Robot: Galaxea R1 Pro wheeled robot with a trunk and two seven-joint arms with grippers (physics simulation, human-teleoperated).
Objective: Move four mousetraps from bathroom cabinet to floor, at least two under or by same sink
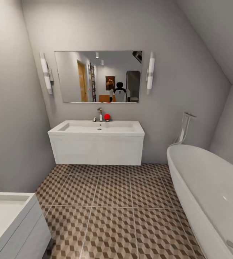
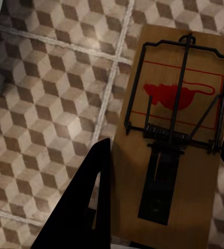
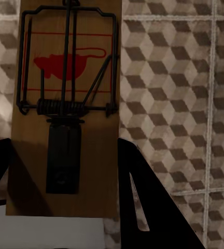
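The head camera faces the sink (image 1: 96, 126), a white basin with a chrome tap (image 1: 99, 114) on a boxy vanity below a mirror (image 1: 98, 76), with the bathtub (image 1: 210, 190) on the right and the cube-patterned bathroom floor (image 1: 113, 205) between. In the wrist views each arm carries 1 mousetrap above the tiles: the left gripper (image 2: 164, 207) has its dark fingers closed against the edges of the left mousetrap (image 2: 174, 140), and the right gripper (image 3: 65, 181) likewise clamps the right mousetrap (image 3: 65, 104), both boards showing a red mouse print.
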